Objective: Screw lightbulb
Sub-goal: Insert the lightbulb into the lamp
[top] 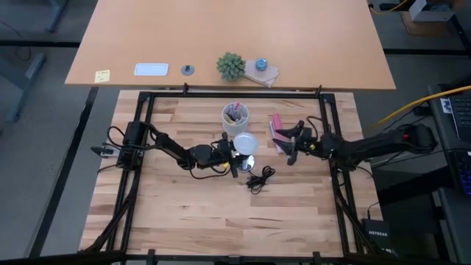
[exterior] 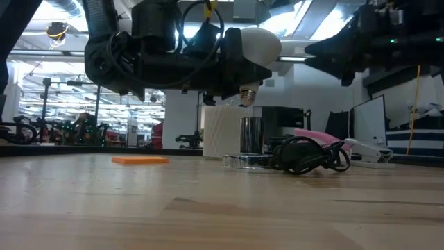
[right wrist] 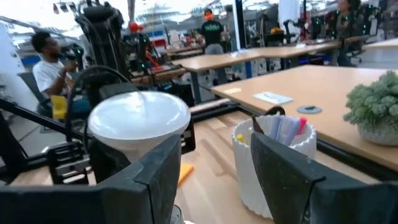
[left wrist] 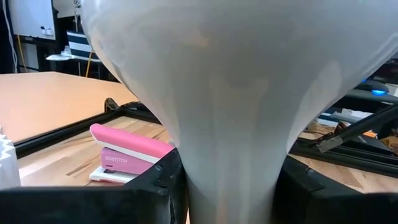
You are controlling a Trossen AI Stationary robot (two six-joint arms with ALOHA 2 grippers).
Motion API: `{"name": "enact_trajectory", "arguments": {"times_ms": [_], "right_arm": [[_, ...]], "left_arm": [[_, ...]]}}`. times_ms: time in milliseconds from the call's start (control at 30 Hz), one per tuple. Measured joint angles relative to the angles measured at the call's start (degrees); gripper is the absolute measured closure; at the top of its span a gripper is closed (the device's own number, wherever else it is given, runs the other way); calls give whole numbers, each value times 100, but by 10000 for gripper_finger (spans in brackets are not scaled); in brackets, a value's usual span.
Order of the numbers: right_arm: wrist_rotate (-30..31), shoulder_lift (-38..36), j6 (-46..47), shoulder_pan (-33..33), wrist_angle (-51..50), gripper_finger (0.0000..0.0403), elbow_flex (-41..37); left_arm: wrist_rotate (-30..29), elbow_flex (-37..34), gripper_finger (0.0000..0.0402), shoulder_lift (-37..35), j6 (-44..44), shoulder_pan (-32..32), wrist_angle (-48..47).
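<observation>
The white lightbulb (top: 245, 142) hangs near the table's middle with my left gripper (top: 235, 152) shut on it. Its rounded wide end (exterior: 258, 43) is up. Its threaded base (exterior: 246, 96) points down just above the silvery fitting (exterior: 252, 135), which stands upright on the table. The fitting's black cord (top: 259, 177) lies coiled beside it. My right gripper (right wrist: 214, 177) hovers open to the right of the bulb, level and facing it, with nothing between its fingers. My left gripper pinches the bulb's tapering neck (left wrist: 230, 180) between its two fingers (left wrist: 155, 190), one on each side. The fingers come in level from the table's left. The bulb is held nearly upright, lifted clear of the table, with a small gap above the fitting.
A white ribbed cup of pens (top: 235, 116) stands just beyond the bulb, and a pink stapler (top: 277, 129) lies to its right. An orange pad (exterior: 139, 160) shows in the low view. A black frame (top: 235, 94) rims the table. A person (right wrist: 46, 65) sits beyond it.
</observation>
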Motion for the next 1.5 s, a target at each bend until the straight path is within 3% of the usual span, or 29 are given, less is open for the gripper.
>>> {"name": "enact_trajectory", "arguments": {"times_ms": [233, 500, 933, 1500], "right_arm": [[12, 1084, 3, -2, 1, 203, 570], [30, 1663, -2, -5, 27, 203, 877], [-387, 1700, 1, -9, 5, 203, 879], [-339, 1696, -187, 364, 72, 203, 879]], "left_arm": [[3, 32, 256, 99, -4, -2, -41], [-25, 359, 253, 707, -68, -35, 210], [17, 408, 250, 835, -4, -37, 116], [0, 411, 249, 826, 20, -105, 21]]}}
